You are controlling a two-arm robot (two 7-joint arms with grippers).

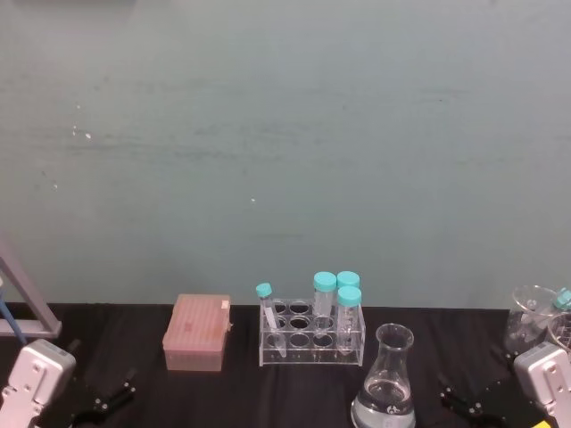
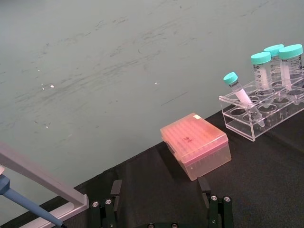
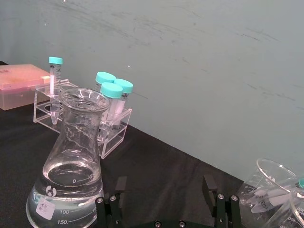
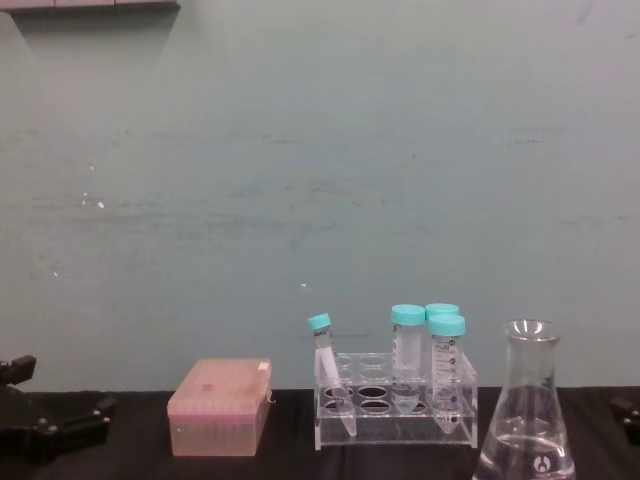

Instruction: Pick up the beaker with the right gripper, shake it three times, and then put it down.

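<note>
The beaker (image 1: 385, 383) stands just left of the right end effector (image 3: 164, 187).

Beaker (image 1: 385, 379): clear glossy glass. Tube rack (image 1: 308, 353): transparent smooth plastic. Box (image 1: 196, 332): translucent pink plastic, frosted. Table cover (image 1: 294, 397): matt black, cloth-like. Wall (image 1: 285, 134): matt, scuffed.

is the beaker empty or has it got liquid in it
Partly full: the beaker holds clear liquid in its wide base only, with the surface well below the narrow neck.
</note>
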